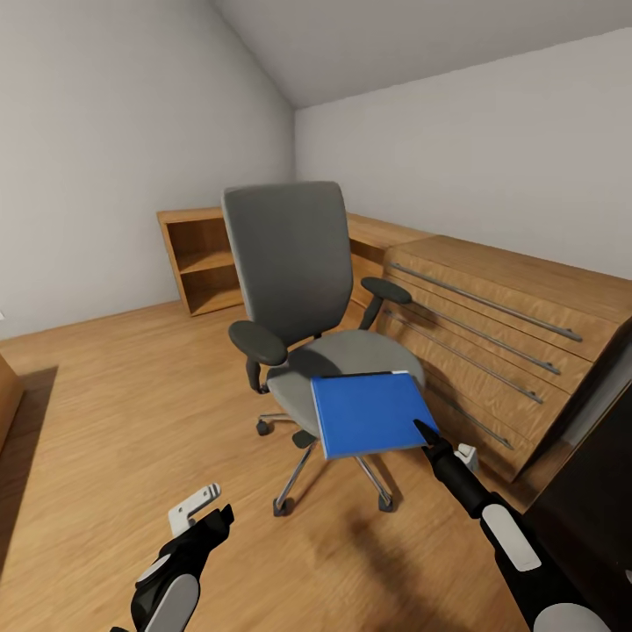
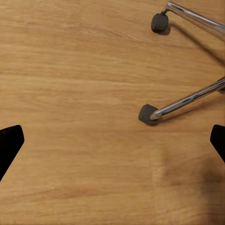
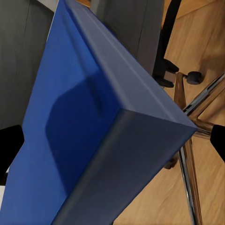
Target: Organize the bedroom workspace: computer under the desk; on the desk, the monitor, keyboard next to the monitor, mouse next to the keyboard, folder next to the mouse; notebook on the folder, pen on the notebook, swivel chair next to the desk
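The folder rests on the chair seat, jutting out over its front edge — the right pincer is wide open at the near right corner, one finger over the cover. The left pincer hangs low over the wood floor near a chair caster, fingers spread wide, holding nothing. A wooden chest stands beside the chair.

So the grey swivel chair with black armrests sits on the wood floor by the light chest. The bright-blue folder lies flat at its seat's front edge, one corner poking past the seat.
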`<state>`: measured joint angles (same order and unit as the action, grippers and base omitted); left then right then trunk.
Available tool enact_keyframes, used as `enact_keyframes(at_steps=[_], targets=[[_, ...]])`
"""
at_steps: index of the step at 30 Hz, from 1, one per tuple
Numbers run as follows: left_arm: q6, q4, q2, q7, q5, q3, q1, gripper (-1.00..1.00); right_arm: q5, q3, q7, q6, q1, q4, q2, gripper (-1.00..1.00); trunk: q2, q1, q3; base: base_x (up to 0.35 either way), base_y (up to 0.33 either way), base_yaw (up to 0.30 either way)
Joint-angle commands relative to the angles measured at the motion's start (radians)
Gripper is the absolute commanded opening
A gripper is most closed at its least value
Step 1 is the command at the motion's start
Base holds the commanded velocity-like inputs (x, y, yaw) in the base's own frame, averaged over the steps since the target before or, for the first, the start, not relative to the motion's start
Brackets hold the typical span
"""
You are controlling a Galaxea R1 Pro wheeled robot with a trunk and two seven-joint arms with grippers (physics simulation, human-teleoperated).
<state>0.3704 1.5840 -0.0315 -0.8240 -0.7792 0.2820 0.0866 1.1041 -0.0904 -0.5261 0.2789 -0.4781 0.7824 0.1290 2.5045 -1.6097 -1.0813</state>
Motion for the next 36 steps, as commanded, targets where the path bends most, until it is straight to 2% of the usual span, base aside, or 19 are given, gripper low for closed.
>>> enact_keyframes(at_steps=[1,19,20,36], targets=[[0.003,0.001,-0.001,-0.007,-0.005,0.002,0.001,1.0,0.01,-0.002,-0.002,0.01,0.0,0.0,0.0,1.0,0.0,0.0,-0.001,0.003,0.0,0.0],[0.004,0.0,-0.001,-0.009,-0.005,0.002,0.001,1.0,0.011,0.0,0.03,0.01,0.0,0.001,0.0,1.0,0.0,0.0,-0.001,0.0,0.0,0.0],[0.004,-0.004,-0.001,-0.009,-0.005,0.002,0.001,1.0,0.011,0.0,0.032,0.01,0.0,0.001,0.0,-1.0,0.0,0.0,-0.001,0.0,0.0,0.0],[0.003,-0.013,-0.001,-0.009,-0.004,0.002,0.001,1.0,0.011,-0.002,0.035,0.01,0.0,0.001,0.0,-1.0,0.0,0.0,-0.001,0.0,0.0,0.0]])
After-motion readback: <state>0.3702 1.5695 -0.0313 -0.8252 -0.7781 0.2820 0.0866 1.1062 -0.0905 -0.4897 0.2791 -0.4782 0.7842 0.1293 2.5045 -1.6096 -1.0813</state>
